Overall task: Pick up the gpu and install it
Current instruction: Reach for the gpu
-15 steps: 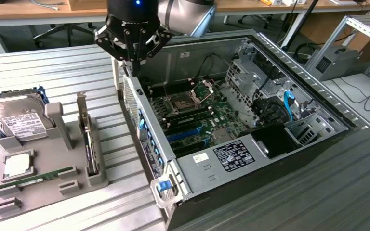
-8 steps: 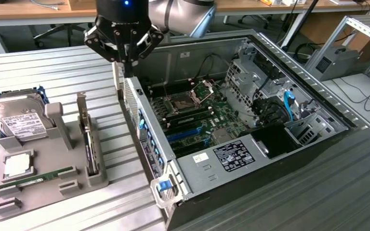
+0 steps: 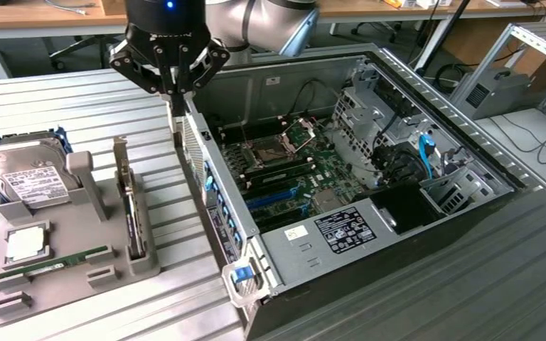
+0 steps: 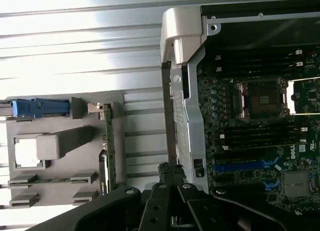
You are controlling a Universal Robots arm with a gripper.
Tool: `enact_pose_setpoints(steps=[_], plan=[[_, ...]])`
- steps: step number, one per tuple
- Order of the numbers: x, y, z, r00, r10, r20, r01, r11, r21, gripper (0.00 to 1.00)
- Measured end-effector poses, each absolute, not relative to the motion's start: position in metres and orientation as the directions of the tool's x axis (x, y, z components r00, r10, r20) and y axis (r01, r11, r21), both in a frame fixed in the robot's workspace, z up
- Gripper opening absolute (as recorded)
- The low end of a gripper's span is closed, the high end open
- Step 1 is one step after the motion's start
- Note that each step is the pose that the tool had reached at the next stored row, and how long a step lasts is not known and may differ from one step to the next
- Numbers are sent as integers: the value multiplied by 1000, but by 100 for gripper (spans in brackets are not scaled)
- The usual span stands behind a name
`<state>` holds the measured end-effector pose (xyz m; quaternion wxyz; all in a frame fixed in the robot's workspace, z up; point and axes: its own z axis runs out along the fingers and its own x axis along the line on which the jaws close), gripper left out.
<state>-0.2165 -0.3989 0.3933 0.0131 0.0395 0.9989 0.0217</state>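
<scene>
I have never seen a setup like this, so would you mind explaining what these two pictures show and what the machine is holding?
This is a robot arm ending in a gripper, a hand with fingers that pinch. One picture comes from a camera standing off the arm and looking down on the bench. The other comes from a camera on the arm's wrist, looking past its own gripper.

On the bench sits an open computer case with its motherboard exposed. Beside it, on the exterior view's left, a grey tray holds parts: a hard drive, a processor chip, a RAM stick and the gpu, a thin card standing on edge in its slot.

The gripper is shut and holds nothing. It hangs by the case's wall on the tray side.
</scene>
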Motion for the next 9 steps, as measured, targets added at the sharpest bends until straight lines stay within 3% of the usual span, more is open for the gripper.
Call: enact_pose_setpoints(steps=[9], plan=[[-220, -399, 393, -997, 79, -24, 78, 996, 44, 11]])
